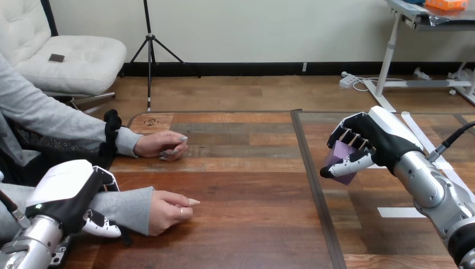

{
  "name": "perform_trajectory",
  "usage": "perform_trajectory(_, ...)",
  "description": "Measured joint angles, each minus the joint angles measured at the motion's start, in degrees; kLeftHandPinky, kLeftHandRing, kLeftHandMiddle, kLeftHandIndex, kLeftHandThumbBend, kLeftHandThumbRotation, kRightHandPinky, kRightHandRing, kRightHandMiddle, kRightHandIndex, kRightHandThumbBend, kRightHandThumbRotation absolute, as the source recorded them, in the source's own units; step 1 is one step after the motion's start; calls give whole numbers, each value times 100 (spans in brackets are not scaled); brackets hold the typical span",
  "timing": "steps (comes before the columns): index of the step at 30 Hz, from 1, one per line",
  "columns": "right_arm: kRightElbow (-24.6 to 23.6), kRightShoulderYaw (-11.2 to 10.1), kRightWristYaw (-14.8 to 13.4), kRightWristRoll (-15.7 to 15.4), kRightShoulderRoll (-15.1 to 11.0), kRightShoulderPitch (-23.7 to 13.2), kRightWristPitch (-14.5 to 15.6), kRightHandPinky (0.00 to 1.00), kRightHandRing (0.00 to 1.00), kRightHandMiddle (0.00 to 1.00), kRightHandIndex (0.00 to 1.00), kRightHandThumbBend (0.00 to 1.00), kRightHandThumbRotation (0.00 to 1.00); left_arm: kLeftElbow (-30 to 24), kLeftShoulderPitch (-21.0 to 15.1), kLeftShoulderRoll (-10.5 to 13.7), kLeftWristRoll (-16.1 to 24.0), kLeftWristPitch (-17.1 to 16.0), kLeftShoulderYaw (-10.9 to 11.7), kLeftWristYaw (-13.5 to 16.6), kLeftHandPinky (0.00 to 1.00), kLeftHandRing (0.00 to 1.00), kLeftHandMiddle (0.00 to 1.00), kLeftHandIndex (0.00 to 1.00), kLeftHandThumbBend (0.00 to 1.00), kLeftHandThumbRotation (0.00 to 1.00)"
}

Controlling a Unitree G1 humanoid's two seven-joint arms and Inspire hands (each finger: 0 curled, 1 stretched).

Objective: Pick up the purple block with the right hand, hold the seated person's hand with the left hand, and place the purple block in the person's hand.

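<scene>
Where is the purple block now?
In the head view the purple block is at the right, held over the table in the robot's right hand, just right of the dark seam.

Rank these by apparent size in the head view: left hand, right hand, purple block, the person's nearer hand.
1. Left hand and right hand: about alike, and the left is nearer the camera, so unranked.
2. The person's nearer hand.
3. Purple block, smallest, partly hidden by the right hand.
</scene>
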Motion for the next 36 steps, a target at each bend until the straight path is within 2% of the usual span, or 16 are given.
perform_trajectory(9, 0, 0, 0, 17, 0, 0, 0, 40, 43, 46, 47, 77, 0, 30, -1, -12, -90, -25, 0, 19, 22, 28, 35, 36, 75, 0)
perform_trajectory(23, 0, 0, -1, 17, 1, 0, 0, 40, 44, 47, 47, 78, 0, 29, 3, -101, -175, -55, 5, 127, 18, 24, 31, 32, 66, 0)
perform_trajectory(36, 0, 0, -1, 39, 1, 0, 0, 40, 44, 47, 47, 78, 0, -40, 53, -180, -248, -104, 46, 203, 16, 22, 30, 30, 62, 0)
